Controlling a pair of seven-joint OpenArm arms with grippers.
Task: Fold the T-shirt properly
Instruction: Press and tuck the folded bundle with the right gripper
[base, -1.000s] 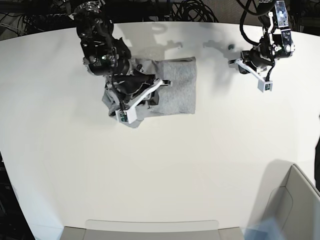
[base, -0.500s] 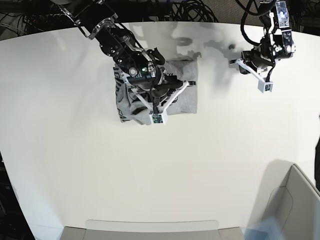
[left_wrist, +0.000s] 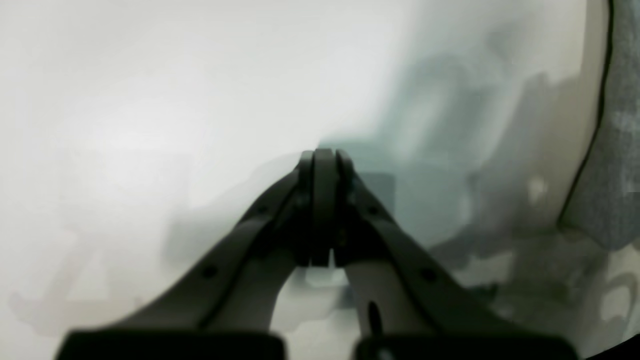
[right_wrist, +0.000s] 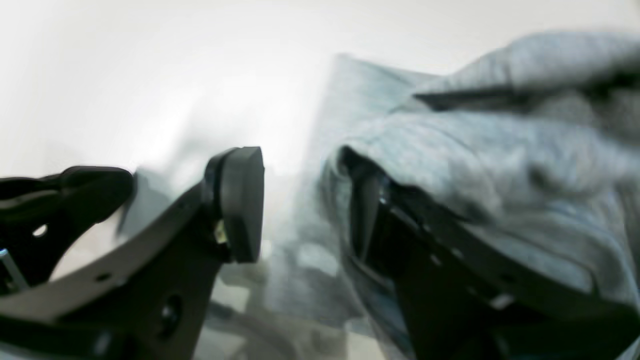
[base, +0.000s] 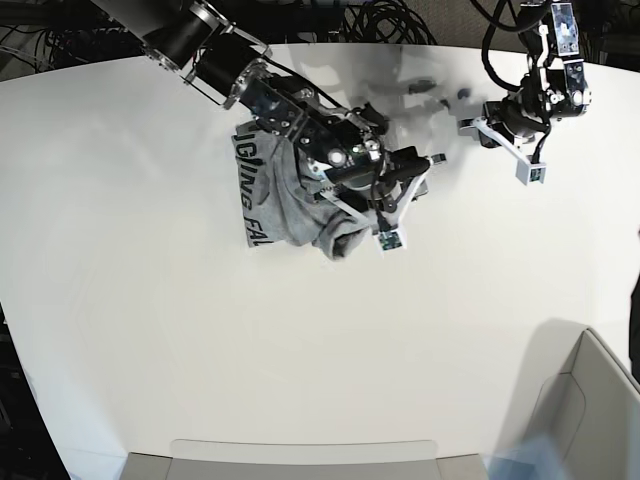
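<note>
Right gripper (right_wrist: 300, 200): jaws apart, grey cloth draped over the right-hand finger; clamped or not, I cannot tell.
Left gripper (left_wrist: 324, 170): jaws pressed together, empty, at the base view's upper right.
T-shirt (base: 290, 200): bunched, upper centre of the table (base: 200, 360); lettering shows only from the base.

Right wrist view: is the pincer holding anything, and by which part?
Nothing clamped: right pincer open, grey cloth draped over one finger.

Heather-grey T-shirt (base: 300, 200), plain on folded part, w/ black lettering along one edge. White bench (base: 300, 350). Black arms w/ black fingers on right end effector (base: 408, 200) & left end effector (base: 500, 148). Grey bin (base: 590, 400).
</note>
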